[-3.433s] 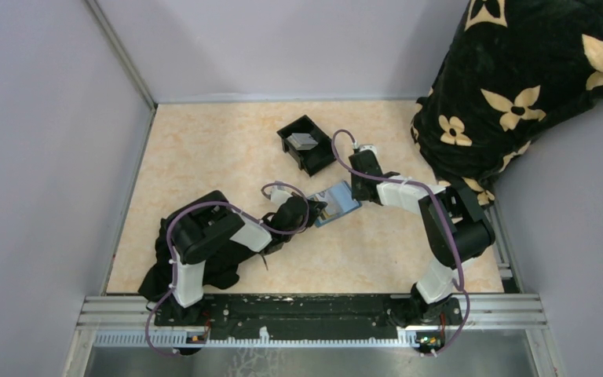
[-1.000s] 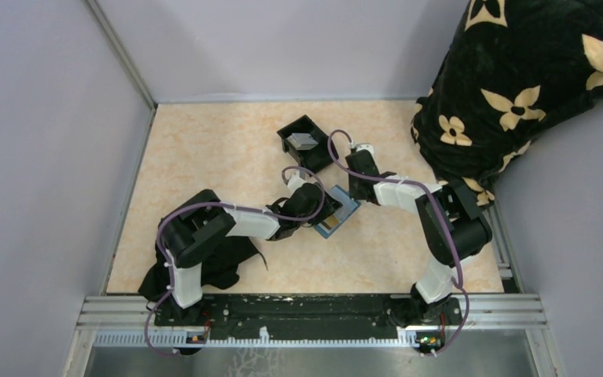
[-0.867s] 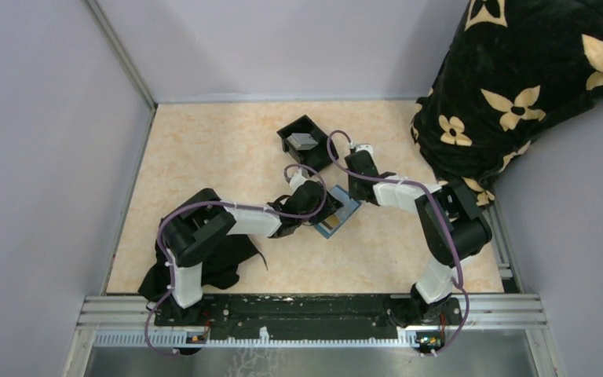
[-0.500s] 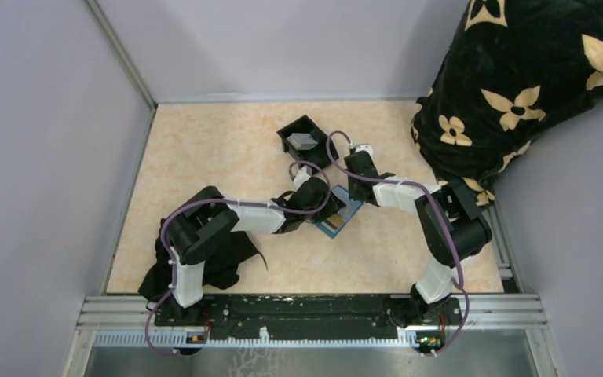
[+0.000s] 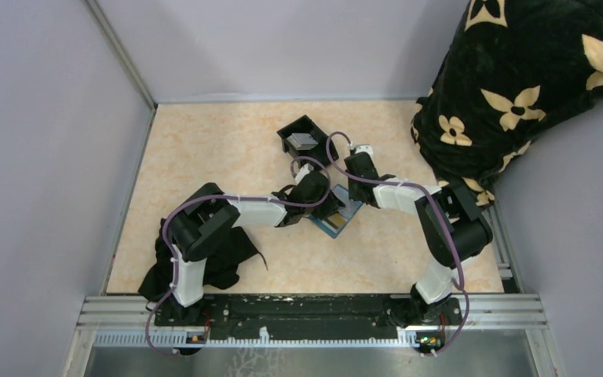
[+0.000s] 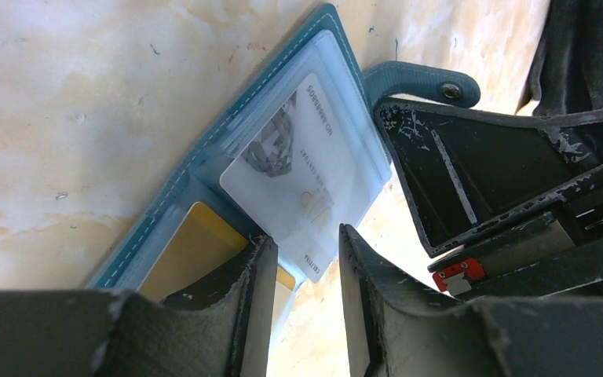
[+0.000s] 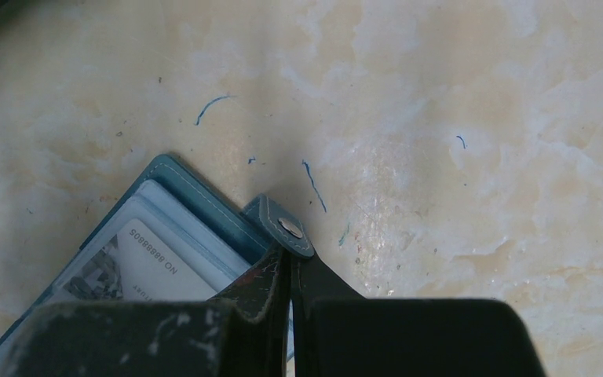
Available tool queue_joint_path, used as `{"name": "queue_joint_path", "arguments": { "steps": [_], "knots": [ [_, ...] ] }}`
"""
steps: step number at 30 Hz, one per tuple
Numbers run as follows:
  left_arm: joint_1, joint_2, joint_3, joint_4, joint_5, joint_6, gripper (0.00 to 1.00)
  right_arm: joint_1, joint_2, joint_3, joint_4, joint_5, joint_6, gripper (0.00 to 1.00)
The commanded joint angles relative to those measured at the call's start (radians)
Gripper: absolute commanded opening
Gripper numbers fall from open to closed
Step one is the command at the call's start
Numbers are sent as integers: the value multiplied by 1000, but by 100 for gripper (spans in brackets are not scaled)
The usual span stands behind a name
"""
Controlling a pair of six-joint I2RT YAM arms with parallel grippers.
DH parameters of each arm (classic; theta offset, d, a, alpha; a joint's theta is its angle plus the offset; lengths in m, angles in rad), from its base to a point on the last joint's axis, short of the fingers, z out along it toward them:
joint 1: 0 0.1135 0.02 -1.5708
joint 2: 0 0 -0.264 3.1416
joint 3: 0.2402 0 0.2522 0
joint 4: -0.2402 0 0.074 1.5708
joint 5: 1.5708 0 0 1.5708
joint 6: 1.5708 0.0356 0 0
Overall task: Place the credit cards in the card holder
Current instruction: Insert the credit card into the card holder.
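The teal card holder (image 6: 204, 149) lies open on the table, with clear sleeves. A grey-silver card (image 6: 302, 177) sits in a sleeve, one corner sticking out. A tan-yellow card (image 6: 192, 247) sits in the pocket beneath. My left gripper (image 6: 305, 236) is open, with the grey card's corner between its fingertips. My right gripper (image 7: 290, 255) is shut on the holder's edge just below the snap tab (image 7: 286, 228). In the top view both grippers (image 5: 330, 209) (image 5: 352, 196) meet over the holder (image 5: 336, 225).
A black open tray (image 5: 292, 133) stands just behind the grippers, with a grey flat item (image 5: 304, 141) inside. A dark cloth (image 5: 220, 259) lies beside the left arm's base. A black flowered blanket (image 5: 518, 86) fills the back right corner. Walls close off the left and back.
The left gripper has moved forward and to the right over the holder, toward the right gripper. The holder has turned and shifted a little. The right gripper has stayed shut on it.
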Motion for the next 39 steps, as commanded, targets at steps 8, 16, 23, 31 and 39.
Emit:
{"name": "queue_joint_path", "arguments": {
  "steps": [8,16,23,31,39],
  "knots": [
    [30,98,54,-103,39,-8,33,64,70,-73,-98,-195,46,0],
    [44,89,50,-122,49,-25,31,66,94,-82,-73,-206,47,0],
    [43,51,0,-82,33,-23,26,66,115,-83,-58,-220,47,0],
    [44,32,-33,-52,34,-11,21,66,110,-89,-61,-218,48,0],
    [43,12,-44,-66,13,-4,11,67,107,-95,-57,-219,51,0]
  ]
}}
